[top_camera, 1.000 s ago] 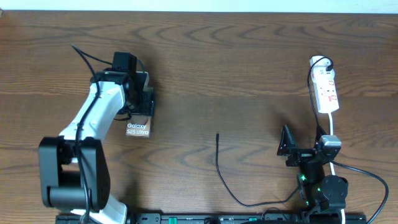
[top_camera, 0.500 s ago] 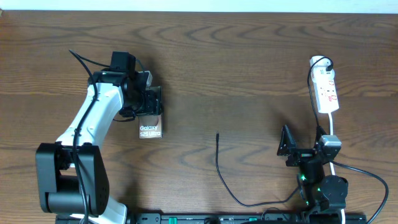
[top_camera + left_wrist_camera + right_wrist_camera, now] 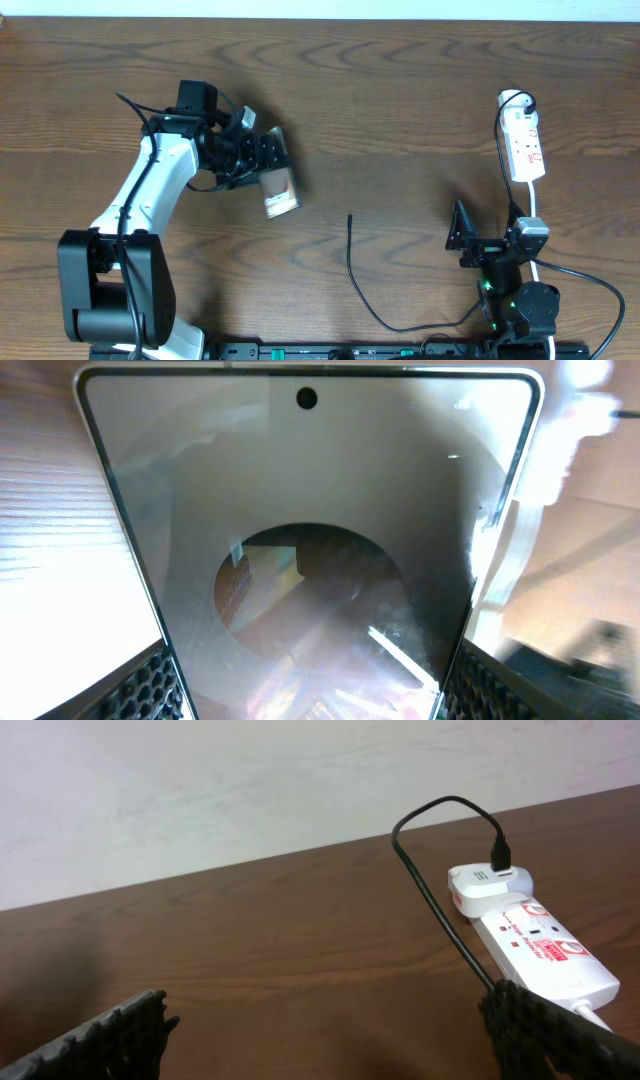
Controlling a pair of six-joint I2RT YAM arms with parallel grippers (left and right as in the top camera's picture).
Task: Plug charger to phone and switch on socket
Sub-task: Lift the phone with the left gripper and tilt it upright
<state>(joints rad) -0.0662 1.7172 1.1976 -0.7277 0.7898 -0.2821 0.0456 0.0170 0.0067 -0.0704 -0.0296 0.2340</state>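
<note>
My left gripper (image 3: 262, 172) is shut on the phone (image 3: 279, 192), a slim glossy dark slab held at a tilt over the table left of centre. In the left wrist view the phone's face (image 3: 310, 550) fills the frame between my two fingers. The charger (image 3: 352, 268) is a thin black cable lying on the table at centre front, its plug tip pointing away. The socket (image 3: 524, 147) is a white power strip with red marks at the far right. It also shows in the right wrist view (image 3: 540, 950). My right gripper (image 3: 462, 232) is open and empty near the front right.
A white adapter (image 3: 487, 883) with a black cable is plugged into the strip's far end. A white cord (image 3: 536, 205) runs from the strip toward my right arm. The table's back edge meets a pale wall.
My left gripper has carried the phone to the right, toward the table's centre, and turned it. The right arm, the charger and the socket have not moved.
</note>
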